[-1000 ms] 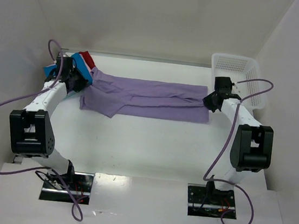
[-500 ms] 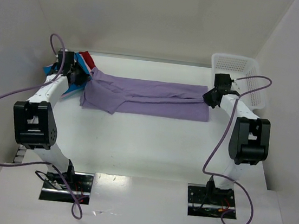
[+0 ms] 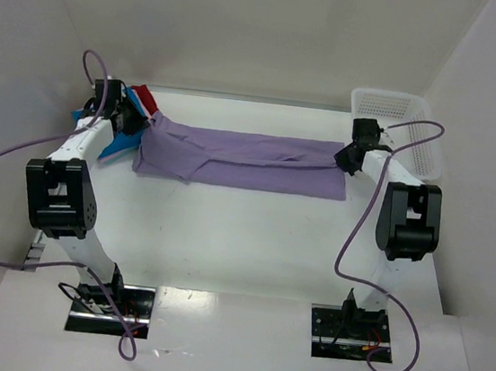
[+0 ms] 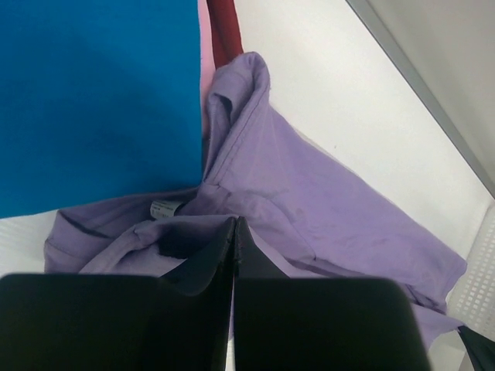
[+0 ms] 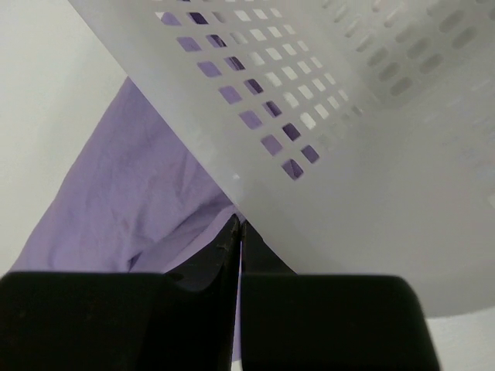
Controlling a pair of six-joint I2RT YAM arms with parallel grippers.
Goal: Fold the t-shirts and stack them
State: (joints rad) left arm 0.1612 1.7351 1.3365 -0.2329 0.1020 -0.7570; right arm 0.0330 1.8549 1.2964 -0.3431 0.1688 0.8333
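Lavender t-shirt (image 3: 251, 161) lies stretched left to right across the far part of the table (image 3: 241, 239). Left gripper (image 4: 234, 226) is clenched on the cloth at its left end, beside the folded stack: blue t-shirt (image 4: 93, 93) broadly visible, pink t-shirt (image 4: 203, 39) and red t-shirt (image 4: 224, 27) showing edges only. Right gripper (image 5: 237, 226) is pinched on the opposite end, close beside the white mesh basket (image 5: 325, 116).

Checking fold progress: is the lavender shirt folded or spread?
Folded lengthwise: the lavender-purple cloth t-shirt forms a long narrow strip, layers overlapping.
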